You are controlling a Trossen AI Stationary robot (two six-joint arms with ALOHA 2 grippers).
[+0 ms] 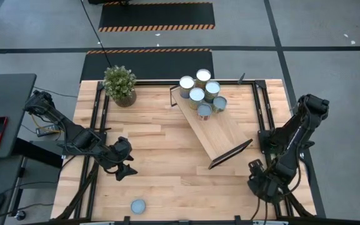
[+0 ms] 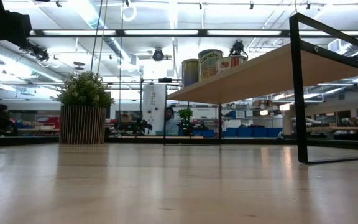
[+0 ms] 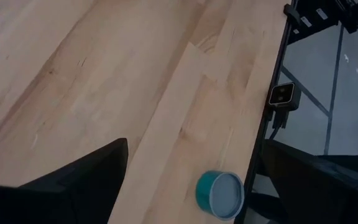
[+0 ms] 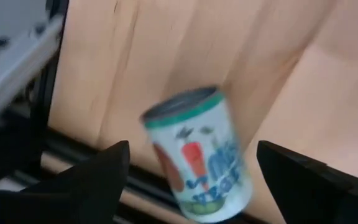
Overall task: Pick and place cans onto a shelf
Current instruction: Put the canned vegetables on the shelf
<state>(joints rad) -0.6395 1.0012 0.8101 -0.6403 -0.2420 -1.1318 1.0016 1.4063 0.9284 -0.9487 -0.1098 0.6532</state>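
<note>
The light-wood shelf (image 1: 214, 128) with black end brackets stands slantwise on the table and also shows in the low view (image 2: 260, 71). Several cans (image 1: 202, 94) stand on its far end. One teal-walled can (image 1: 138, 205) stands alone by the table's near edge and shows in the left wrist view (image 3: 220, 194). My left gripper (image 1: 125, 167) is open and empty, left of the shelf and above that can's side of the table. My right gripper (image 4: 191, 155) is open by the table's right rail. Its fingers stand on either side of a white carrot-label can (image 4: 197, 155), apart from it.
A potted plant (image 1: 119, 84) stands at the table's far left. Black rails (image 1: 95, 134) run along the left and right sides of the table. A small camera (image 3: 283, 96) sits at the table's edge. Bare wood lies between the shelf and my left gripper.
</note>
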